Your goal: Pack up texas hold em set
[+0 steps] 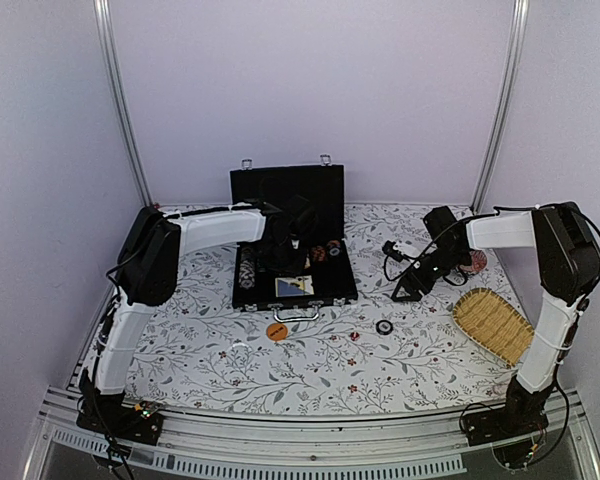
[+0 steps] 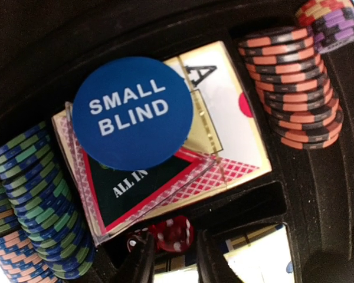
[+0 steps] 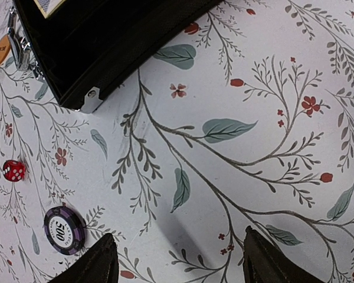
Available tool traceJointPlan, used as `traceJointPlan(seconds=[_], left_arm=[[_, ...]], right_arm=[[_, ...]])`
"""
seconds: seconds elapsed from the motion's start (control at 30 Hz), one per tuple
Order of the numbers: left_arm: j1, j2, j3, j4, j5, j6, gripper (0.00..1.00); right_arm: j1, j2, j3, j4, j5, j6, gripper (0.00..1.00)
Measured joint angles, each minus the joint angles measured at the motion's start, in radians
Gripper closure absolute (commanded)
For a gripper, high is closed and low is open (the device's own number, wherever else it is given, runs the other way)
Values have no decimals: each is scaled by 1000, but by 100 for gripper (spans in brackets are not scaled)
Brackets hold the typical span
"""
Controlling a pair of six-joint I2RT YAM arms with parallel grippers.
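Note:
The black case (image 1: 325, 200) lies open at the back of the table, and my left gripper (image 1: 295, 238) reaches down into its tray. In the left wrist view a blue SMALL BLIND disc (image 2: 133, 112) rests on boxed cards (image 2: 236, 153), between stacks of blue-green chips (image 2: 38, 194) and orange chips (image 2: 298, 88). A red die (image 2: 176, 233) sits in a slot between the slightly parted fingertips of the left gripper (image 2: 174, 242), with a gap on its right side. My right gripper (image 3: 180, 259) hovers open over bare cloth. An orange disc (image 1: 277, 331), a red die (image 1: 355, 336) and a purple chip (image 1: 384, 327) lie loose in front of the case.
A woven yellow basket (image 1: 493, 325) sits at the right front, and a red patterned dish (image 1: 477, 261) lies behind the right gripper (image 1: 415, 280). From the right wrist, the case corner (image 3: 88, 100), the purple chip (image 3: 64, 229) and the loose die (image 3: 13, 170) lie to the left.

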Motion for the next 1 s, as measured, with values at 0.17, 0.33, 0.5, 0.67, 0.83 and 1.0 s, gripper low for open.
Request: traceJointPlan(seconds=[0.17, 0.33, 0.5, 0.67, 0.83, 1.0], left_arm=[[-2, 0, 1, -3, -9, -4, 67], [-3, -7, 2, -6, -13, -2, 67], [-14, -72, 2, 1, -15, 16, 67], [-35, -180, -16, 36, -14, 40, 67], [-51, -276, -88, 87, -4, 73, 67], [-57, -371, -247, 172, 60, 121, 67]], right_arm=[[4, 0, 0, 0, 0, 0, 27], [5, 0, 0, -1, 0, -3, 27], [6, 0, 0, -3, 0, -3, 27], [6, 0, 0, -4, 0, -4, 27], [6, 2, 0, -5, -2, -6, 27], [7, 2, 5, -16, -8, -11, 27]])
